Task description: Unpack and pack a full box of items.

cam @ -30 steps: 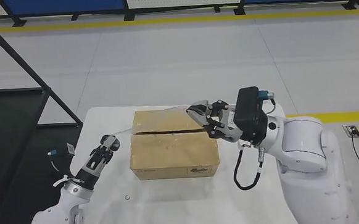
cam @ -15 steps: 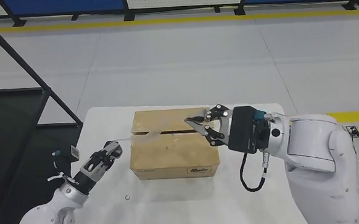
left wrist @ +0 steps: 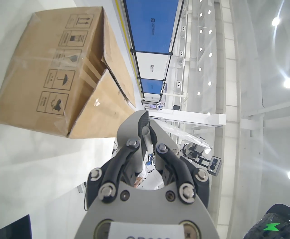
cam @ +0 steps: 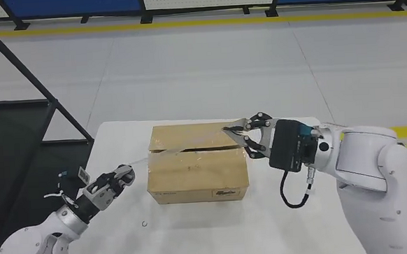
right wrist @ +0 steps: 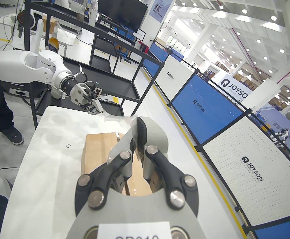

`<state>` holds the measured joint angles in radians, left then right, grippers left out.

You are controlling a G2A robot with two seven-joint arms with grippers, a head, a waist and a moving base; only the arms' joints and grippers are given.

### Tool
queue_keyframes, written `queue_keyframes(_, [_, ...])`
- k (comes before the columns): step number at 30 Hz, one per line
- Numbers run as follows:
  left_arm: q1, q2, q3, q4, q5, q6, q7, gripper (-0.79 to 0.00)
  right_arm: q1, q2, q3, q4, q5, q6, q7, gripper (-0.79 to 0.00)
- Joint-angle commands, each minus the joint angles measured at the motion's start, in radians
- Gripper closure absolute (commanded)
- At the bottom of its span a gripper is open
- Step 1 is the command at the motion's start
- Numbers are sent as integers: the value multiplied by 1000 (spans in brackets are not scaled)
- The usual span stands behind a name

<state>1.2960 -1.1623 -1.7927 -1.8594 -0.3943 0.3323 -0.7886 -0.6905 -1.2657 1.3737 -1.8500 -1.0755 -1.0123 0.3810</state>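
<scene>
box (cam: 196, 175): brown cardboard, sits in the middle of the table (cam: 126, 233); flaps down, top seam showing as a dark slit.
tape (cam: 164, 150): clear strip strung over the box top from one gripper to the other; I cannot tell whether it is free of the cardboard all along.
left gripper (cam: 122, 177): just off the box's left end, clenched on one tape end.
right gripper (cam: 240, 134): above the far right corner, clenched on the other end.
step: likely peeling off the seal.
doing it well: pull low along the seam with both ends taut, so the strip cannot fold back and stick, and without dragging the box.
</scene>
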Motion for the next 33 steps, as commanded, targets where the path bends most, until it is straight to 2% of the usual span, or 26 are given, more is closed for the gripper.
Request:
queue_keyframes(1, [-4,3,1,4,-20,27,-22,0,4,11,-7,2,-12,0,-16,0])
queue_keyframes(6, [-14,9,-13,4,-99,66,-47,0,20,34,-32,24,-13,0,-30,0])
queue_keyframes(16, [-15,8,-16,5,-129,62,-40,0,20,34,-32,24,-13,0,-30,0])
queue_keyframes(21, [-22,12,5,-4,-85,75,35,0,6,36,-31,-7,-36,18,-49,0])
queue_keyframes(28, [-79,17,25,3,-79,115,123,0,-30,44,-25,-45,-161,19,-183,0])
queue_keyframes(29, [-86,18,28,3,-82,119,130,0,-32,45,-25,-44,-173,20,-195,-22])
queue_keyframes(30, [-92,19,30,3,-86,123,136,0,-34,46,-24,-43,-183,24,-205,-332])
queue_keyframes(31, [-97,20,32,2,-87,127,141,0,-37,47,-25,-43,-190,28,-211,-776])
queue_keyframes(33, [-106,21,36,0,-89,130,151,0,-42,50,-24,-44,-199,32,-223,-785])
